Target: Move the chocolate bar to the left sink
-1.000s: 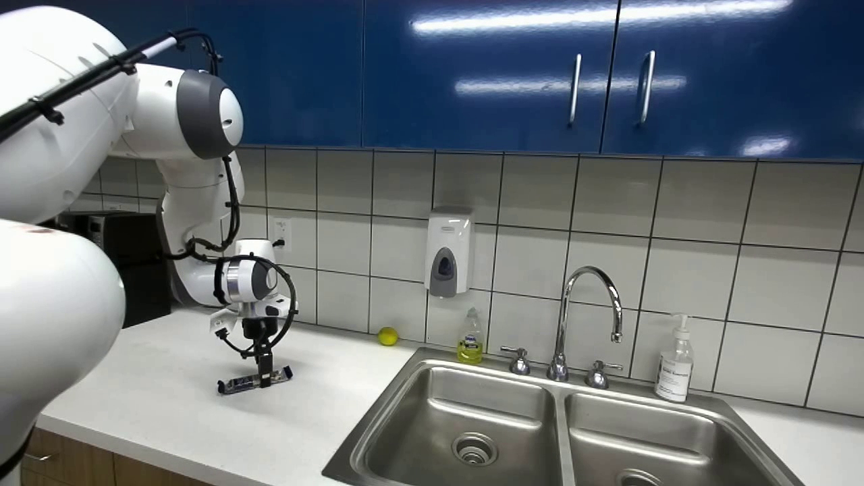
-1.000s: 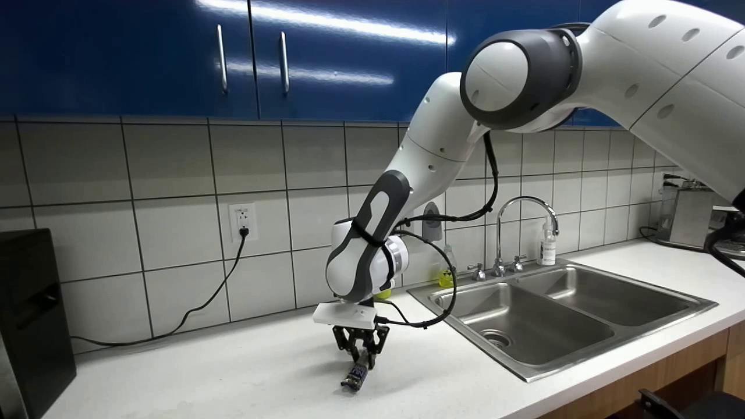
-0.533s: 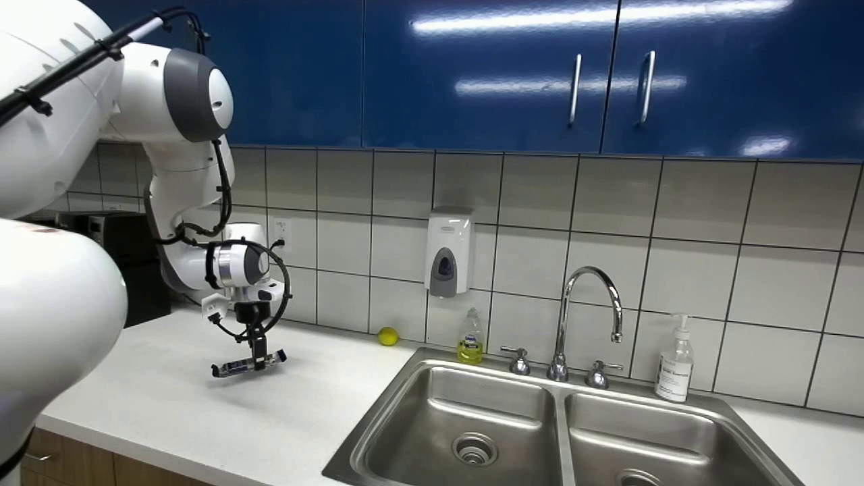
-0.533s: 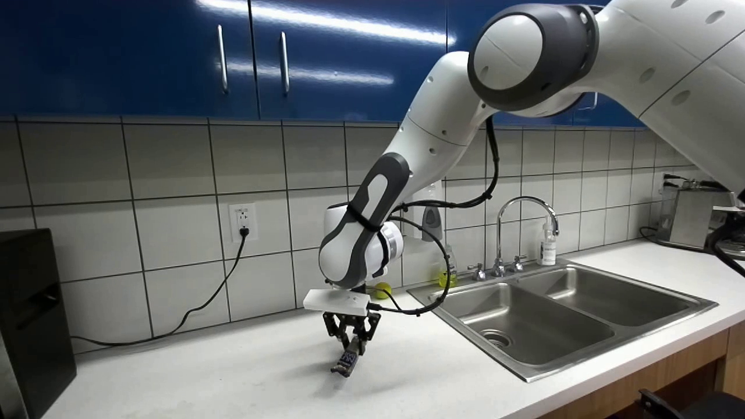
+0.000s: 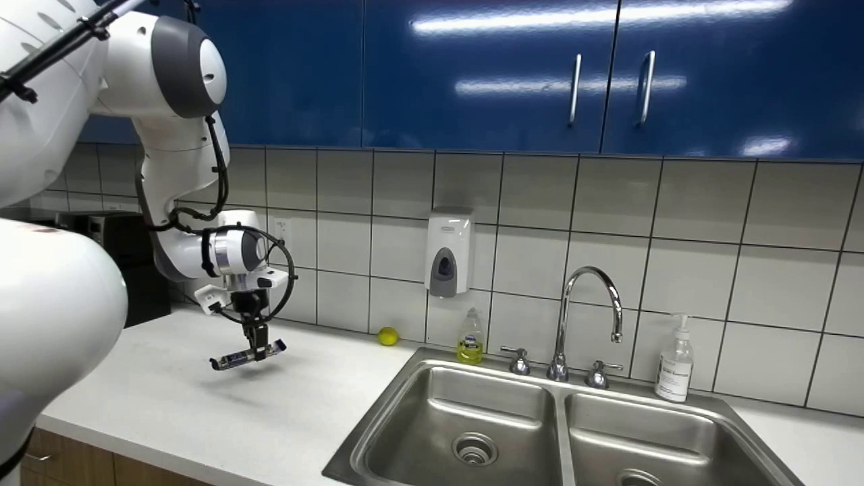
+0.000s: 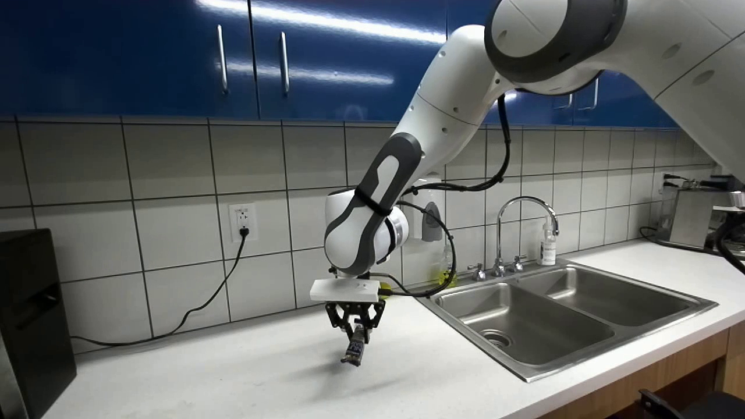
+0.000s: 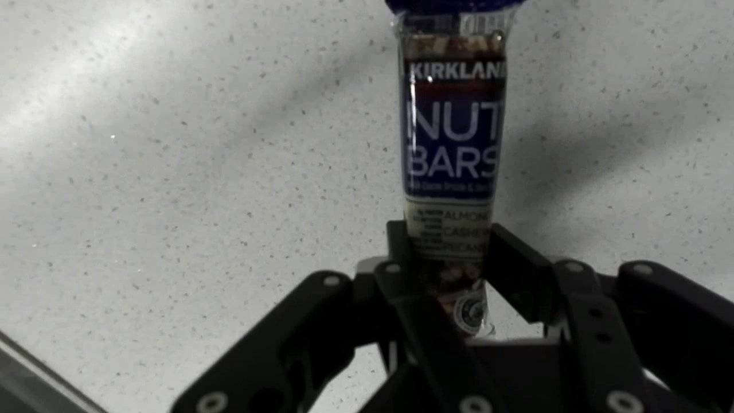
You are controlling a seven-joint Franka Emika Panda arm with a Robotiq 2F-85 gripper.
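The chocolate bar is a dark wrapped nut bar (image 7: 453, 137) with a blue label. My gripper (image 7: 447, 241) is shut on it, one finger on each side, nearer one end of the bar. In both exterior views the gripper (image 5: 258, 349) (image 6: 358, 333) holds the bar (image 5: 233, 360) (image 6: 354, 351) above the white counter, slightly tilted, with a shadow beneath. The left sink (image 5: 466, 403) is the steel basin with a round drain, to the right of the gripper. It is the nearer basin (image 6: 553, 340) in an exterior view. Part of the bar's lower end is hidden by the gripper.
A curved faucet (image 5: 561, 324) stands behind the basins. A yellow soap bottle (image 5: 470, 341), a yellow ball (image 5: 387, 336) and a white pump bottle (image 5: 675, 368) stand along the wall. A black appliance (image 6: 35, 326) is at the counter's end. A metal edge (image 7: 34, 381) shows in the wrist view.
The arm and gripper have risen, lifting the bar from near the counter to clearly above it. The bar has tilted and turned slightly. The gripper has stayed shut on it.
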